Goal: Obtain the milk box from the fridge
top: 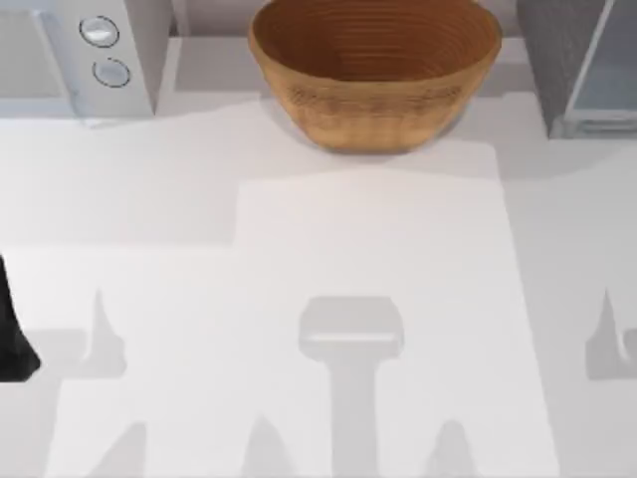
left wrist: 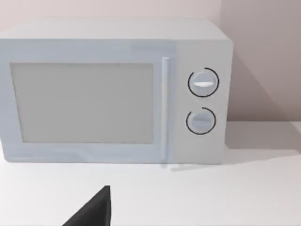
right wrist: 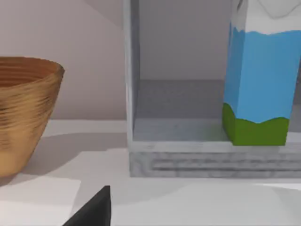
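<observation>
Right wrist view: milk box [right wrist: 257, 80] upright inside fridge [right wrist: 188, 150], well ahead of right gripper; finger state can't tell

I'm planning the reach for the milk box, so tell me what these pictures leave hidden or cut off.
- Milk box: in the right wrist view its top and far side run past the picture's edge.
- Fridge: cut off by the corner in the top view, so nothing inside it can be seen from above.
- Left claw and right claw: one dark tip each at the picture's edge, so open or shut is unknowable.
- Basket: partly cropped in the right wrist view.
</observation>
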Tool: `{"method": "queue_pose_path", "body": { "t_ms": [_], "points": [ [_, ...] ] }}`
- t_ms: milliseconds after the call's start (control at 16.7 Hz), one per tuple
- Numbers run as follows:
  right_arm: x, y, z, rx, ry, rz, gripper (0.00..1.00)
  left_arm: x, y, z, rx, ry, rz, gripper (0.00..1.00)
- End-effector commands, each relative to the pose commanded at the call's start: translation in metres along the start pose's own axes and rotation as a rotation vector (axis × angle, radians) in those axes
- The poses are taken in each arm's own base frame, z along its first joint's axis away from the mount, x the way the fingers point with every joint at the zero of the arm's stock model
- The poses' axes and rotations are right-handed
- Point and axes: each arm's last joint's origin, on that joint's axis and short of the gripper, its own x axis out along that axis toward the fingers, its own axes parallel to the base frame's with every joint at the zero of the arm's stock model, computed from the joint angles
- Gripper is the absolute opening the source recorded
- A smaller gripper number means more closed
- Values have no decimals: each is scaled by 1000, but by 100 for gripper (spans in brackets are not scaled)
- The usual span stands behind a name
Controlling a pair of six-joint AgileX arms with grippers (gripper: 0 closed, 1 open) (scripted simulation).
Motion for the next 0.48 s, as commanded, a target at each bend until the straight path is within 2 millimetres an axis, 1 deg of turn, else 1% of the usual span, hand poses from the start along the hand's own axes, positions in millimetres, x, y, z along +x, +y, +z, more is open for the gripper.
{"method": "queue_pose_path", "body": {
  "t_ms": [240, 480],
  "points": [
    [2, -1, 3, -1, -7, 0, 100, 0, 0, 0, 0, 0, 0, 100],
    [13, -7, 15, -10, -38, -3, 100, 0, 0, 0, 0, 0, 0, 100]
  ]
}}
